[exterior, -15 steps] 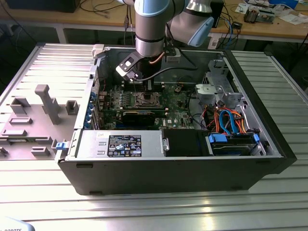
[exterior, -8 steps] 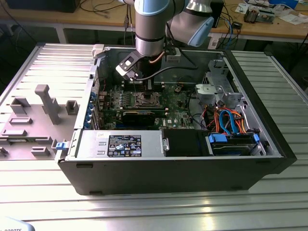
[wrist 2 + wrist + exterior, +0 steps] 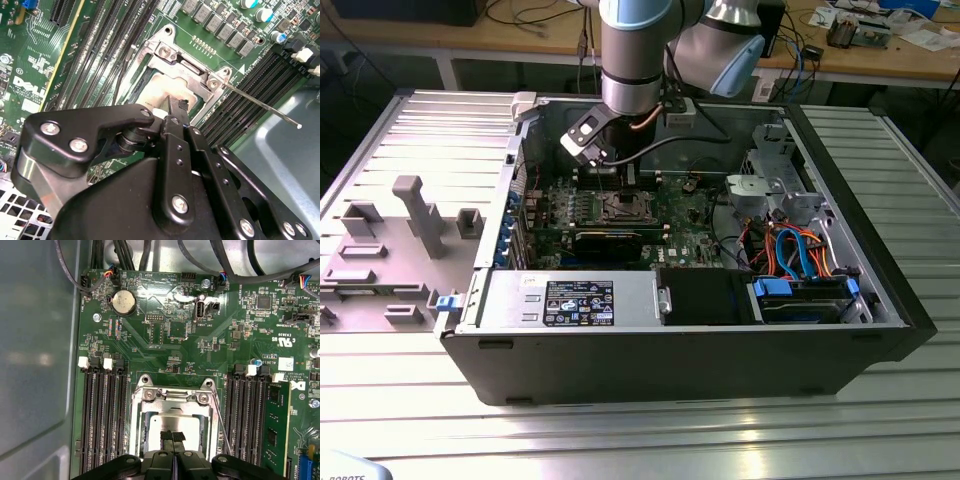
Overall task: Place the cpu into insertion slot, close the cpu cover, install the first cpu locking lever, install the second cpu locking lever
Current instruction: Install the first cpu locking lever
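Black linkages of the hand (image 3: pixel 173 437) sit closest to the lens in both wrist views. Its two fingers are pressed together into one narrow tip, with nothing visibly between them. That tip sits over the silvery top of the cpu (image 3: pixel 172 421), at or just above it; I cannot tell whether they are in contact.

The cpu lies flat inside the insertion slot (image 3: pixel 135 405), so I judge the placing step done. The cpu cover (image 3: pixel 172 399) looks lowered around the chip, its window framing the metal top. Whether it sits fully flat is hard to say.

One thin locking lever (image 3: pixel 260 102) slants free from the corner of the socket out over the memory slots (image 3: pixel 102 420), so it is not latched. I judge the work to be at closing the cover, with neither lever installed. Dealing with so slim a rod would call for a precise catch near its end and a sweep that stays clear of the neighbouring slots.

The hand hides the near edge of the socket, and I cannot pick out a second lever.

Around the socket spreads the green motherboard (image 3: pixel 165 340), with a coin cell (image 3: pixel 123 302) well apart from the slot. In the exterior view the open computer case (image 3: pixel 670 360) lies on a ribbed metal tabletop (image 3: pixel 620 440).
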